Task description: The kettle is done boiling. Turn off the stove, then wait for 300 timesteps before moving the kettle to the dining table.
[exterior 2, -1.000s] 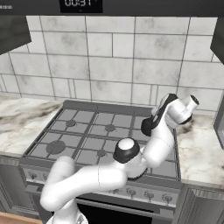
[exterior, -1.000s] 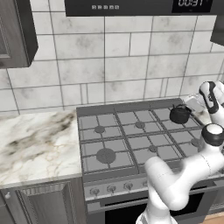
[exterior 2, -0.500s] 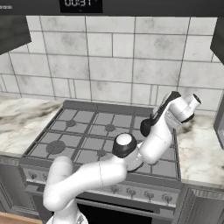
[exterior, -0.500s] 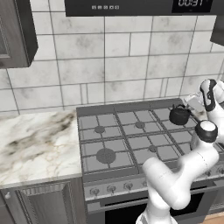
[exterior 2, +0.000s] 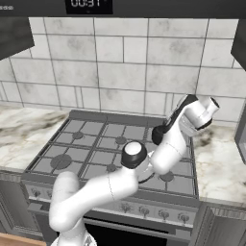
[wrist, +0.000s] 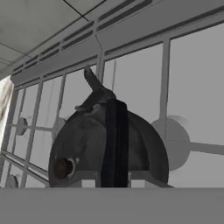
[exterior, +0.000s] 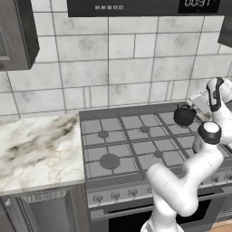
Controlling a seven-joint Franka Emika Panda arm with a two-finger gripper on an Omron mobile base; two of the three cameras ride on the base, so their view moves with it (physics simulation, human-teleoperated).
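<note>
arm reaching far right, fingers (wrist: 114,179) closed

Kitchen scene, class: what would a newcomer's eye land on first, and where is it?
The white arm bending across the grey stove stands out first. Its end effector reaches the black kettle at the stove's back right corner. In the hand view the kettle looms close, handle centred.

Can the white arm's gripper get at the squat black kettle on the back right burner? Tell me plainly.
Probably yes, it seems already there. The gripper hangs just above the squat black kettle on the grey gas stove, and the hand view shows the kettle's handle running up close between the shut fingertips, nothing between.
</note>
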